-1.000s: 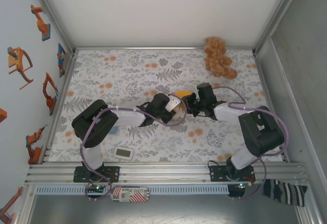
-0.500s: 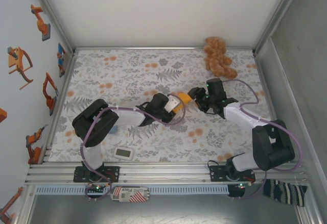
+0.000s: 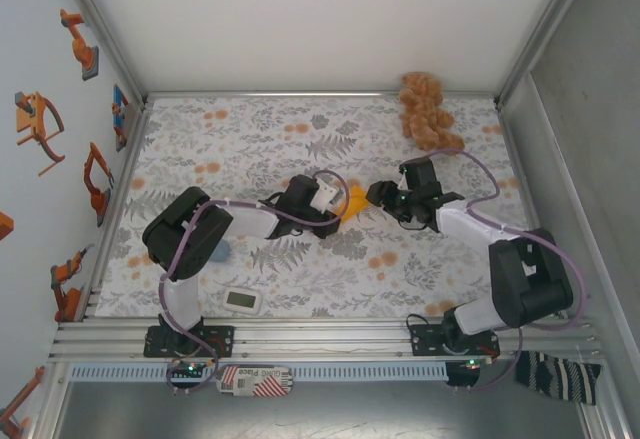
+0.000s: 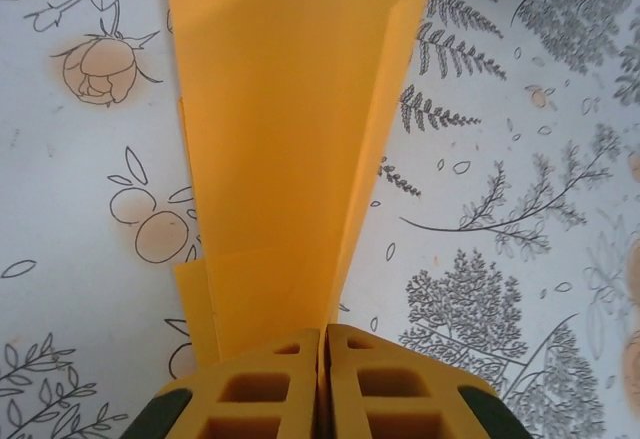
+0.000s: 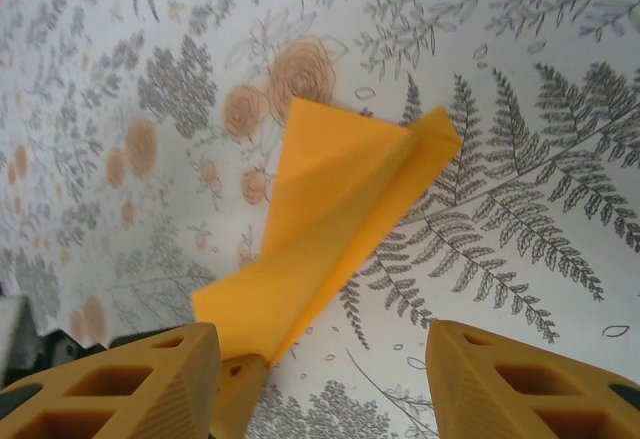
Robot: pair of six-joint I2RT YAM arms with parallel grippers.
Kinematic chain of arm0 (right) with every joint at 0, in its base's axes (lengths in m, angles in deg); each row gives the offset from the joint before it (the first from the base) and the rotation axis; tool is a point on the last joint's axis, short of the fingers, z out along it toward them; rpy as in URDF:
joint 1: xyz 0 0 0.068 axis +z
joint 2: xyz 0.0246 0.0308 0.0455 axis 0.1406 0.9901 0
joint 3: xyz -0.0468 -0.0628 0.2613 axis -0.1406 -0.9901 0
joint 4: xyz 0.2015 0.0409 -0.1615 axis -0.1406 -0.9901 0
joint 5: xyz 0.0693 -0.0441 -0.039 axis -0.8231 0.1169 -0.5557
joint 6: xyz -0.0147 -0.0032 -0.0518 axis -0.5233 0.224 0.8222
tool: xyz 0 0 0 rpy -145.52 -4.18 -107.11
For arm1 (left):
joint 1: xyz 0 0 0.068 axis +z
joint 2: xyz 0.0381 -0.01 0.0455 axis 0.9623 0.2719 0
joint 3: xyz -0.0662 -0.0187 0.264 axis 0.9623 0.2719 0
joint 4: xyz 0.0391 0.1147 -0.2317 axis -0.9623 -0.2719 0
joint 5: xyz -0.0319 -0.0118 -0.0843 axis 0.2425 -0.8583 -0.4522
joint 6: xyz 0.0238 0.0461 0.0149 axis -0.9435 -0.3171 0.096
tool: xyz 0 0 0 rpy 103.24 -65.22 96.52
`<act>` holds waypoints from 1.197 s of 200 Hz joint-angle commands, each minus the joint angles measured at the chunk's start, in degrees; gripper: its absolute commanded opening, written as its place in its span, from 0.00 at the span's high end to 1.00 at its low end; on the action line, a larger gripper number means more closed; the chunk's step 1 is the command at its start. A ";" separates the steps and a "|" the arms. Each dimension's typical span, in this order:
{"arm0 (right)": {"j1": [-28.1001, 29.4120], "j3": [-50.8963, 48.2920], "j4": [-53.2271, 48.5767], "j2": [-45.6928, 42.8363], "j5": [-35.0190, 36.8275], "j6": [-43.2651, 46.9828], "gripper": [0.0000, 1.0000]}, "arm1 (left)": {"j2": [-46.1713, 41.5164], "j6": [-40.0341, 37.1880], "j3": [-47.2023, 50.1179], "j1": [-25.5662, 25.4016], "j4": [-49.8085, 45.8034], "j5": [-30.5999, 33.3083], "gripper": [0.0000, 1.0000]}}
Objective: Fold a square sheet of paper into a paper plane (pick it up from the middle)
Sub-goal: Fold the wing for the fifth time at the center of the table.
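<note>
In the top view the left arm (image 3: 250,221) reaches from the lower left toward the middle of the frame. The orange paper (image 3: 356,200) sticks out just right of its tip, at frame centre over the flower-printed counter (image 3: 250,149); whether the paper touches the counter cannot be told. The left jaws are shut on the paper. In the left wrist view the two yellow pads (image 4: 260,399) meet at bottom centre with only a thin line between them. The paper (image 4: 290,129) is pinched there by its narrow end and widens as it runs up to the top edge. It is folded, with a long crease down its right side and layered edges showing at lower left. The right arm (image 3: 470,224) comes in from the lower right, its tip just right of the paper. The right jaws stand wide open and hold nothing. In the right wrist view one pad (image 5: 120,384) sits in the lower left corner and the other in the lower right. The paper (image 5: 330,209) lies between and above them, slanting from lower left to upper right. A tan plush toy (image 3: 428,111) lies at the upper right of the counter, well apart from both arms, and a small white device (image 3: 243,301) lies near the lower left edge.
</note>
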 commanded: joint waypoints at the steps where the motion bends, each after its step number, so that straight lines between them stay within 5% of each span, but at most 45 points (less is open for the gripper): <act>1: -0.35 -0.88 2.39 1.67 -3.34 3.65 0.44 | 1.56 7.92 -2.27 1.06 -0.17 -5.89 0.89; 56: -0.27 1.17 2.73 7.12 -6.42 6.70 0.44 | 4.60 13.25 -6.34 1.47 -4.22 -11.24 0.89; 239: 1.85 8.19 -0.66 18.78 -7.03 11.32 0.41 | 9.62 15.87 -5.78 1.68 -5.42 -10.40 0.82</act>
